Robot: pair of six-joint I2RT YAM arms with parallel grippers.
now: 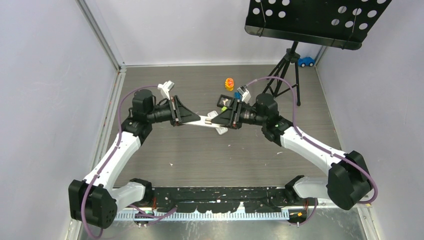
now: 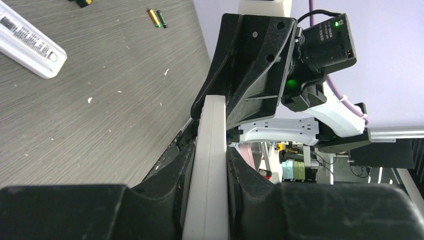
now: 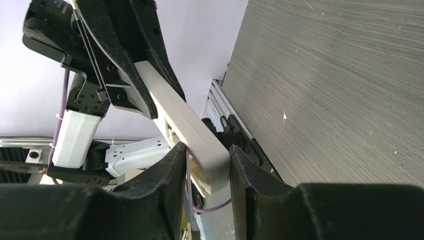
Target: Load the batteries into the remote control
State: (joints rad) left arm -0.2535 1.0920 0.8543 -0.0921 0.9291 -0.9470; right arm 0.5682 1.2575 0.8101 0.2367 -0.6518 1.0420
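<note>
Item: white rectangular plastic remote control [image 1: 206, 121], held aloft.
Left gripper [image 2: 212, 150]: pinching one end.
Right gripper [image 3: 207, 159]: straddles other end; clamping unclear.
Hazard: a loose right hold may let it twist or drop.

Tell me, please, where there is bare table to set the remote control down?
Free: the wide bare table between the held remote control and the arm bases. Crowded: the far side, around the orange object and the tripod.

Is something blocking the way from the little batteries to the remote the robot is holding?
Nothing I can see. Two batteries sit loose on the table, while the remote control hangs above it, pinched by the left gripper and right gripper. Both are busy, so neither is free to fetch a battery.
</note>
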